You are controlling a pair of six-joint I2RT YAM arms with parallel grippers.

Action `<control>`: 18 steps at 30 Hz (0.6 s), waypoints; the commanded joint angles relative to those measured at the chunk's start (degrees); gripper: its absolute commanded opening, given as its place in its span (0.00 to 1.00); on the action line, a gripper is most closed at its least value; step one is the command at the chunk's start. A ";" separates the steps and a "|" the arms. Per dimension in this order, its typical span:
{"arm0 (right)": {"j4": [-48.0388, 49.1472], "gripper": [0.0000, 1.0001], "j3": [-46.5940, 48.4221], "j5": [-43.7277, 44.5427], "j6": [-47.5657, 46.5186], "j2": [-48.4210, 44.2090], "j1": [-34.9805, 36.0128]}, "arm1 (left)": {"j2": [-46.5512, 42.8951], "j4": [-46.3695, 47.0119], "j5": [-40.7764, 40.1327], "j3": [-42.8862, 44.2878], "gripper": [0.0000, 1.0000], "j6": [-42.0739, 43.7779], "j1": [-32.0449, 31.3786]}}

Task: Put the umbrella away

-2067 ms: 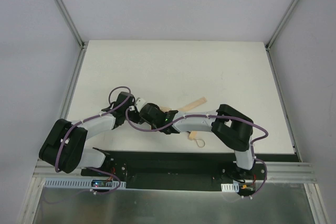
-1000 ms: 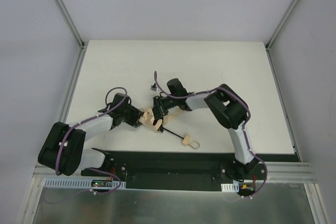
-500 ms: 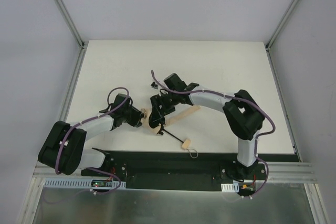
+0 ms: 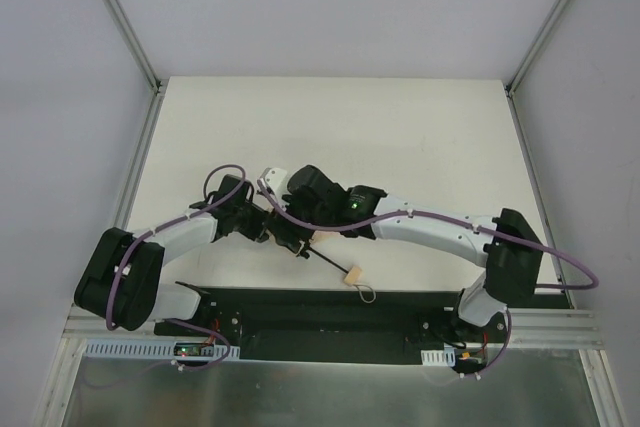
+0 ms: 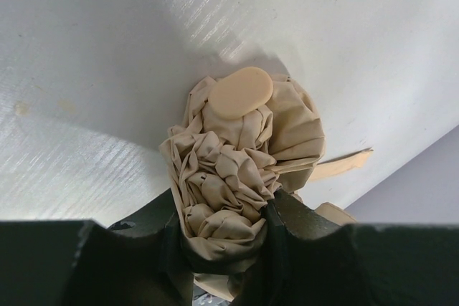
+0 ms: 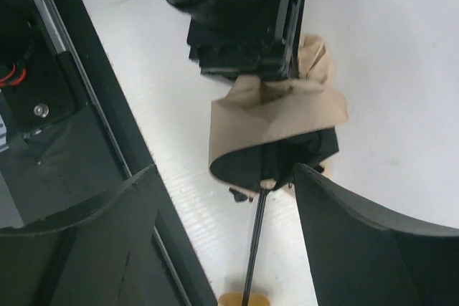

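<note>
- One white table (image 4: 400,137) fills the middle of the top view.
- Umbrella (image 6: 280,120) lies on it, just below and left of that view's centre.
- Left gripper (image 5: 226,228): narrowly parted, fingers squeezing the bunched tan canopy (image 5: 229,184) from both sides.
- Right gripper (image 6: 226,170): spread wide, holding nothing, one finger either side of the canopy's black open end.
- Shaft (image 6: 254,249) runs to the lower edge of the right wrist view, ending at the tan handle (image 4: 351,273).
</note>
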 commanded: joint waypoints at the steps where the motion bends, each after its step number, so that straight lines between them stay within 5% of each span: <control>1: 6.76 0.77 1.67 -0.84 -4.97 2.57 -0.74 | 2.34 -8.81 -2.46 0.09 0.00 2.47 -0.41; 9: 5.54 0.78 2.48 2.84 -12.19 13.48 -1.00 | 1.90 -11.00 -1.93 1.32 0.00 0.98 -0.32; 12: 7.54 0.75 -3.22 8.12 -10.88 14.11 -0.92 | 1.99 -11.27 -1.76 2.12 0.00 0.72 -0.23; 18: 12.73 0.66 -10.27 4.88 -4.55 16.64 -1.97 | 2.26 -11.53 -1.06 2.73 0.00 -0.42 -0.23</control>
